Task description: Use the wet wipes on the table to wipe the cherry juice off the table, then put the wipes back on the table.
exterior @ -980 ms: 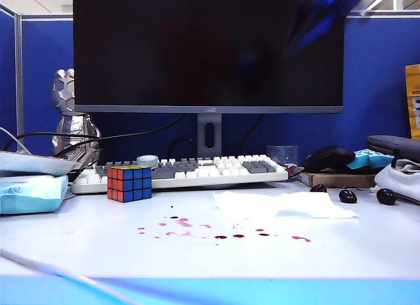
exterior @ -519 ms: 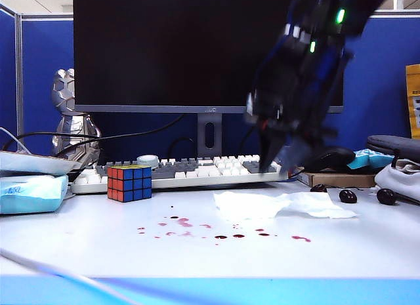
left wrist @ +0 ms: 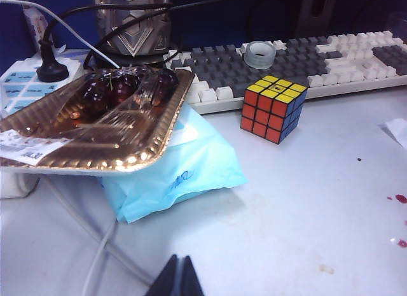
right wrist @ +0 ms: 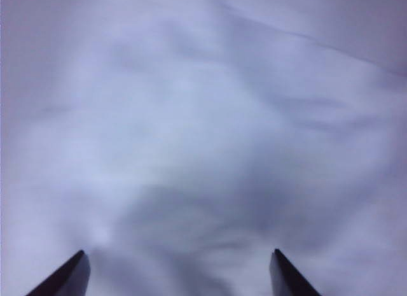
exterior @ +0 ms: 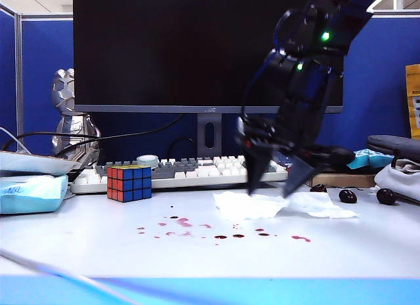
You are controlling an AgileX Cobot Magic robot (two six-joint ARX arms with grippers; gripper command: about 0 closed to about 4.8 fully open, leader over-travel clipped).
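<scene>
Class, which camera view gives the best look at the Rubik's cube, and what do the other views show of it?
The left wrist view: the Rubik's cube is near, showing three faces beside the keyboard. The exterior view shows it smaller, left of the open right gripper. The right wrist view shows only white wipe.

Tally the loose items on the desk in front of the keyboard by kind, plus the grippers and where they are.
Cube: 1
Wipe: 1
Loose cherries: 3
Tissue pack: 1
Right gripper, open, fingers down on the wipe: 1
Left gripper, shut, low near the tissue pack: 1
Total: 8
</scene>
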